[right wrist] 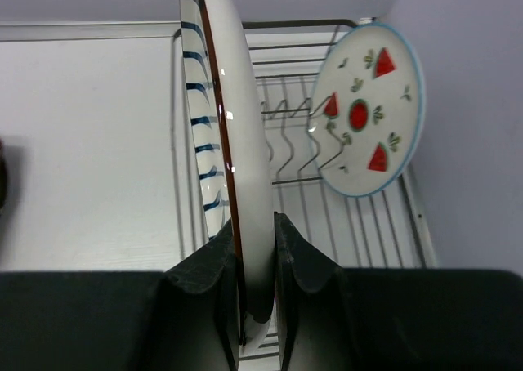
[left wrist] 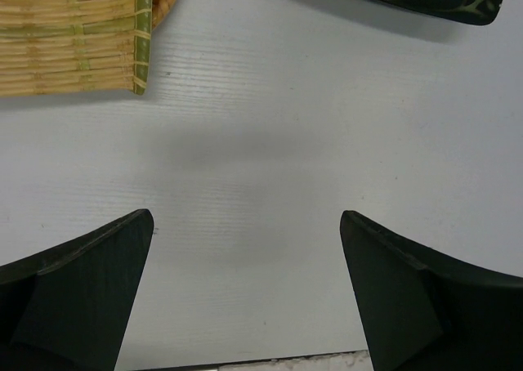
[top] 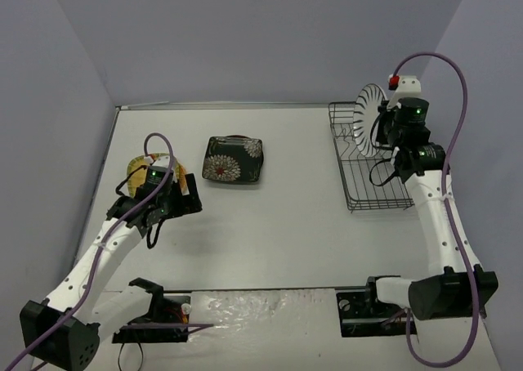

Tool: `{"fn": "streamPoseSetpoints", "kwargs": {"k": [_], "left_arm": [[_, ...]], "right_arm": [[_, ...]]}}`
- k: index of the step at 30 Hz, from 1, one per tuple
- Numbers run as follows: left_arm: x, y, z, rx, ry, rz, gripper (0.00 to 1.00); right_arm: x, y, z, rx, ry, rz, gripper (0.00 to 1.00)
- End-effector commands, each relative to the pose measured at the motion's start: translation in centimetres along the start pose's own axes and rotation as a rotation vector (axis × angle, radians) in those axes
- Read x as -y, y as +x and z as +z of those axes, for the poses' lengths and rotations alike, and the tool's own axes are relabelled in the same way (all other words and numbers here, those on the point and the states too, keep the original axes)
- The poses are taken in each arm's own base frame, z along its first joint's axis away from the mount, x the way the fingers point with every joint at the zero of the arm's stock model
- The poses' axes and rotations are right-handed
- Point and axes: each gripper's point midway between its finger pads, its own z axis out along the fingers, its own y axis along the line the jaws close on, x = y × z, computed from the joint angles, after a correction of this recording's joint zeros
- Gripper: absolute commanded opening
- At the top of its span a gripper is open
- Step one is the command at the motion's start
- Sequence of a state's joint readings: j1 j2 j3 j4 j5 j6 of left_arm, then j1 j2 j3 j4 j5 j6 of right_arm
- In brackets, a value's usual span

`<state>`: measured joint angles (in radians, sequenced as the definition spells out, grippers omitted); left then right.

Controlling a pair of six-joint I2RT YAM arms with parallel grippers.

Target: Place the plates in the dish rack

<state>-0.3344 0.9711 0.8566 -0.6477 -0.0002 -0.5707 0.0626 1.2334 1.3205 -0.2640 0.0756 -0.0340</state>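
Edgewise, striped plate (right wrist: 245, 142) between right fingers (right wrist: 204, 283), over dish rack (right wrist: 298, 24).

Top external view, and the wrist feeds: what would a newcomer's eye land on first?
The striped plate, clamped upright on edge in the right jaws over the dish rack at far right. Behind it the watermelon plate already stands among the tines. On the left, the black floral plate lies flat, and the left jaws hang open beside the yellow woven plate.
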Motion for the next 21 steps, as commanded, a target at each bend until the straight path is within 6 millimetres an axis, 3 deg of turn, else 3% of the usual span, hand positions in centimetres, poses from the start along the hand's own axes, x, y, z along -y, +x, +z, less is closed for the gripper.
{"fn": "streamPoseSetpoints", "kwargs": {"k": [1,4,7,10,16,21], "left_arm": [[0.8,-2.5,0.7,0.064,0.029,0.125,0.97],[0.6,-2.1,1.9,0.053,0.023,0.142,0.97],[0.7,-2.2,2.2,0.056,0.022,0.128,0.97],[0.6,-2.2,2.2,0.063,0.025,0.127,0.97],[1.2,-2.2,2.6,0.048,0.050,0.116,0.97],[1.3,-2.2,3.0,0.037,0.064,0.100,0.97]], "right_arm": [[3.6,-8.5,0.7,0.258,0.111,-0.076,0.00],[7.0,-9.7,3.1,0.282,0.182,-0.098,0.00],[9.1,-9.2,5.8,0.263,0.213,-0.119,0.00],[10.9,-9.7,7.1,0.272,0.218,-0.112,0.00],[11.0,-9.5,9.7,0.259,0.175,-0.138,0.00],[11.0,-7.8,12.4,0.214,0.155,-0.129,0.00]]}}
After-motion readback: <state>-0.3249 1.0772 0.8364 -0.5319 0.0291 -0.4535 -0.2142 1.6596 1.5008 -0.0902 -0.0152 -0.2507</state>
